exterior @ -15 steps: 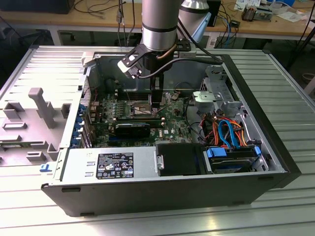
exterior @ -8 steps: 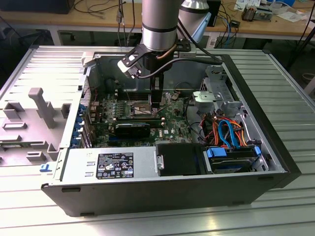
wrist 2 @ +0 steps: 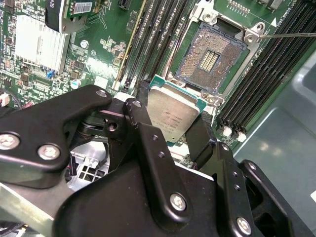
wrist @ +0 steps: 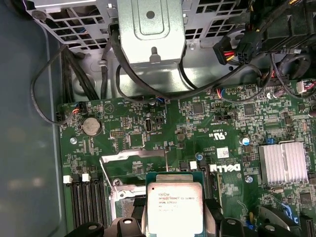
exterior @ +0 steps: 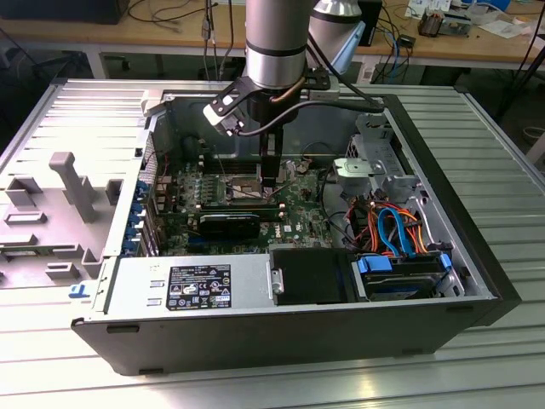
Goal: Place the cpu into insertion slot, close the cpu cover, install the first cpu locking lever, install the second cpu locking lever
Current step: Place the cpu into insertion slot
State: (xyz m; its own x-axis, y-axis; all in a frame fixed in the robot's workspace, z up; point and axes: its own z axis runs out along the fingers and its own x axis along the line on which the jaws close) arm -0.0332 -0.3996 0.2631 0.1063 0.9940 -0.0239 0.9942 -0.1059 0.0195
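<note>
My gripper (wrist 2: 172, 114) is shut on the cpu (wrist 2: 174, 116), a flat square chip with a dull silvery top, held by two opposite edges between the black fingers (wrist 2: 142, 106). The chip hangs just above the green motherboard (wrist 2: 106, 54), beside the insertion slot (wrist 2: 210, 58), which lies bare with its contact field showing. In the first wrist view the cpu (wrist: 174, 207) sits between the fingers, and the silvery cpu cover (wrist: 132, 157) stands raised. A thin locking lever (wrist 2: 291, 34) sticks out past the slot's corner. In the exterior view the gripper (exterior: 271, 175) hangs next to the insertion slot (exterior: 241, 183).
Long black memory slots (wrist 2: 269, 79) flank the socket on both sides. A finned heatsink (wrist: 287, 165) stands on the board, and a metal drive cage (wrist: 148, 29) with black cables stands beside the board. The open computer case's walls (exterior: 460, 230) surround everything.
</note>
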